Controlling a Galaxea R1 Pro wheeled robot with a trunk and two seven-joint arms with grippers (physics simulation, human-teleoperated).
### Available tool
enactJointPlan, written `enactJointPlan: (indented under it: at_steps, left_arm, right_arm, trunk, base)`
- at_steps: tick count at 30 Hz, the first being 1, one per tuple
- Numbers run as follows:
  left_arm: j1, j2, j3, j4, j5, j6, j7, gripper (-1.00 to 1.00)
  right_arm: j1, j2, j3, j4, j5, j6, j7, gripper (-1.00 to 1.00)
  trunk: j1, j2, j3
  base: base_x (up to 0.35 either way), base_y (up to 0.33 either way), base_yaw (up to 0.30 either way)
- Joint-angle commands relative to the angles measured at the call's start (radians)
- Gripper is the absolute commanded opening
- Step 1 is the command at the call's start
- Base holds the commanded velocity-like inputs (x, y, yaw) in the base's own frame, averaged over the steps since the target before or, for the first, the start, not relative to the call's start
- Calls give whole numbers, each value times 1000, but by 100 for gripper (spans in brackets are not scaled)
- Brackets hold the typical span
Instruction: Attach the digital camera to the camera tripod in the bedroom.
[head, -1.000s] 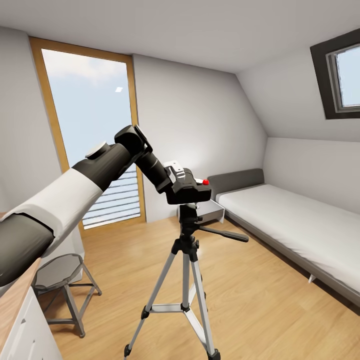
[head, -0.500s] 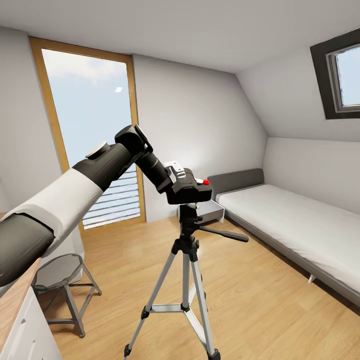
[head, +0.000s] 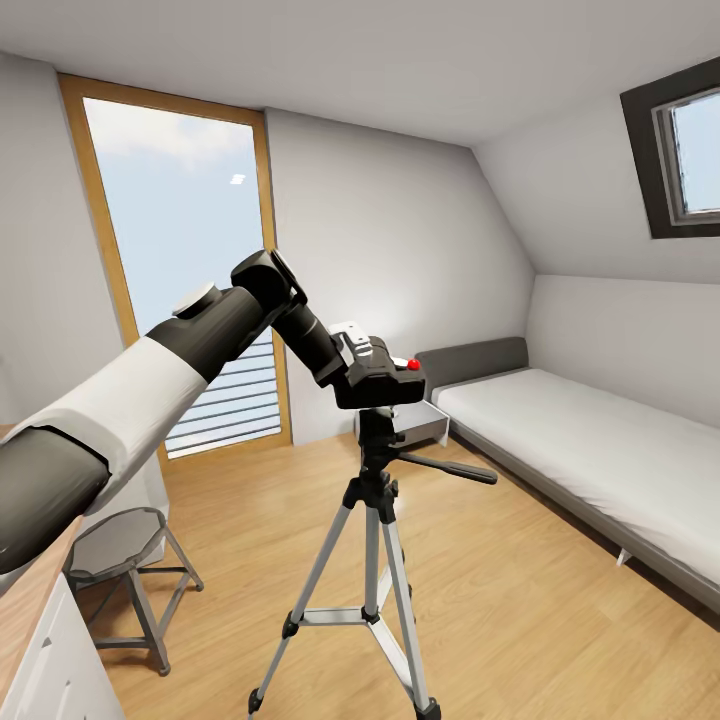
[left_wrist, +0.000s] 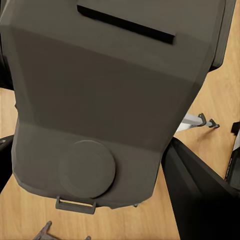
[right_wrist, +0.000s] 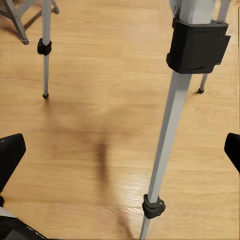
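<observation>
The digital camera (head: 388, 380), black with a red button (head: 413, 364) on top, rests on the head of the camera tripod (head: 374, 500) in the middle of the bedroom. My left gripper (head: 372, 368) is shut on the camera from behind. In the left wrist view the camera's dark body (left_wrist: 105, 90) sits close between the fingers (left_wrist: 200, 200). My right gripper (right_wrist: 120, 152) stands open low over the floor, beside a silver tripod leg (right_wrist: 167, 130) with nothing between its fingertips.
The tripod's pan handle (head: 450, 467) sticks out to the right. A grey bed (head: 590, 450) runs along the right wall. A round metal stool (head: 125, 560) stands at lower left beside the wood-topped desk (head: 25, 600). A tall wood-framed glass door (head: 180, 280) is behind.
</observation>
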Motion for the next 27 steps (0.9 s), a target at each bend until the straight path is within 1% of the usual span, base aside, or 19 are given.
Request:
enactJointPlan:
  at_steps: [1,2,3,7,9,12,13,14,17,22,27]
  left_arm:
    - [0,1,-1,-1,-9,11,-9,-100]
    - [0,0,-1,-1,-9,11,-9,-100]
    - [0,1,-1,-1,-9,11,-9,-100]
    - [0,1,-1,-1,-9,11,-9,-100]
    - [0,1,-1,-1,-9,11,-9,-100]
    - [0,1,-1,0,-9,11,-9,-100]
    - [0,1,-1,0,-9,11,-9,-100]
    - [0,1,-1,-1,-9,11,-9,-100]
    - [0,0,-1,-1,-9,11,-9,-100]
    - [0,1,-1,0,-9,11,-9,-100]
    - [0,1,-1,0,-9,11,-9,-100]
  right_arm:
    - [1,-2,0,-1,7,-15,0,100]
    - [1,-3,0,-1,6,-29,1,100]
    - [2,-11,1,-1,6,-71,3,100]
    - [2,-22,1,-1,6,-115,5,100]
    - [2,-36,1,-1,5,-146,8,100]
    - [2,-47,1,0,4,-170,9,100]
    - [2,-53,1,2,4,-189,9,100]
    - [2,-61,1,8,4,-231,10,100]
    - [2,-67,1,11,3,-263,9,100]
    - [2,-71,0,11,3,-283,8,100]
    - [2,-72,-1,-3,3,-286,7,100]
  trunk:
    - [0,-1,0]
    - [0,-1,0]
    - [0,-1,0]
    - [0,-1,0]
    - [0,-1,0]
    - [0,-1,0]
    - [0,-1,0]
    - [0,-1,0]
    - [0,-1,0]
    - [0,-1,0]
    - [0,-1,0]
  base:
    - [0,0,0]
    - [0,0,0]
    - [0,0,0]
    - [0,0,0]
    - [0,0,0]
    - [0,0,0]
    - [0,0,0]
    - [0,0,0]
    - [0,0,0]
    - [0,0,0]
    - [0,0,0]
